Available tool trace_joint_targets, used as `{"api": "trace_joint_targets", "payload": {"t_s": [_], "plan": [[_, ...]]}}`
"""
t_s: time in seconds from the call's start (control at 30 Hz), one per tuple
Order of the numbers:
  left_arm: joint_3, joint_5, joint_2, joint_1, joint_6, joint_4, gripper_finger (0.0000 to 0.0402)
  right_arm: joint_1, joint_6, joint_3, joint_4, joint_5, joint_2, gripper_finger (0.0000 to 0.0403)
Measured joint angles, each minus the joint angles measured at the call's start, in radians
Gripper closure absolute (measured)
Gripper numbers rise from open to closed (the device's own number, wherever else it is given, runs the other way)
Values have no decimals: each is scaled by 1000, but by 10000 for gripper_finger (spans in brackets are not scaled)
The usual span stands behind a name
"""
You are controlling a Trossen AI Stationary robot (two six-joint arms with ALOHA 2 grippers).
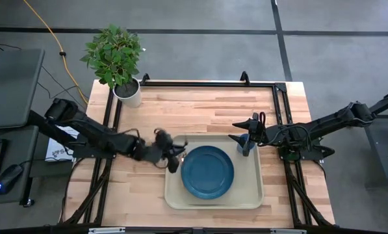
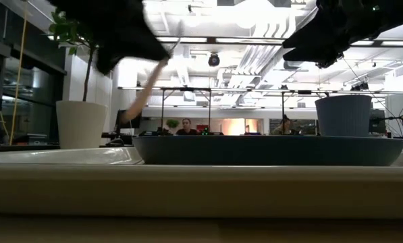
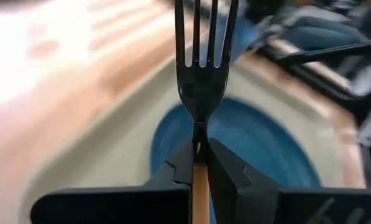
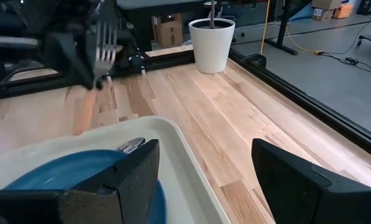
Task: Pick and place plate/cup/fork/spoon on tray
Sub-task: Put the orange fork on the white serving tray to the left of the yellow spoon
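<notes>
The beige tray (image 1: 249, 195) lies near the table's front, with the dark-blue plate (image 1: 207, 171) on it. The blue cup (image 1: 247, 147) stands upright in the tray's far right corner. My right gripper (image 1: 238, 131) hovers open just above and beside the cup, holding nothing. My left gripper (image 1: 169, 155) is at the tray's left edge, shut on the orange-handled fork (image 3: 204, 56). A small silver piece (image 4: 130, 146) shows at the plate's rim; I cannot tell whether it is the spoon. My left gripper pinches the fork between its two fingers at the top of the orange handle (image 3: 199, 180), just behind the metal neck. The fingers lie across the fork, and the tines (image 3: 205, 31) stick up above them. The fork is clear of table and tray, over the tray's left side.
A white pot with a green plant (image 1: 129, 91) stands at the table's far left corner. Bare wood (image 1: 200, 110) stretches behind the tray. Black frame rails (image 1: 281, 104) run along the table's sides and far edge.
</notes>
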Motion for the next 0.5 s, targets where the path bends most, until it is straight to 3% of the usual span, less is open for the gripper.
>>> {"api": "trace_joint_targets", "payload": {"t_s": [0.2,0.3,0.37,0.5], "plan": [[-1,-240,57,-232,-521,-150,394,0,7,0,-3,0,6,155],[-1,-328,93,-325,-798,-124,394,0,18,0,-4,0,6,155],[-1,-333,132,-359,-919,-74,395,0,19,0,-4,0,6,155],[0,-215,230,-337,-1018,-46,400,0,19,0,-3,0,6,155]]}}
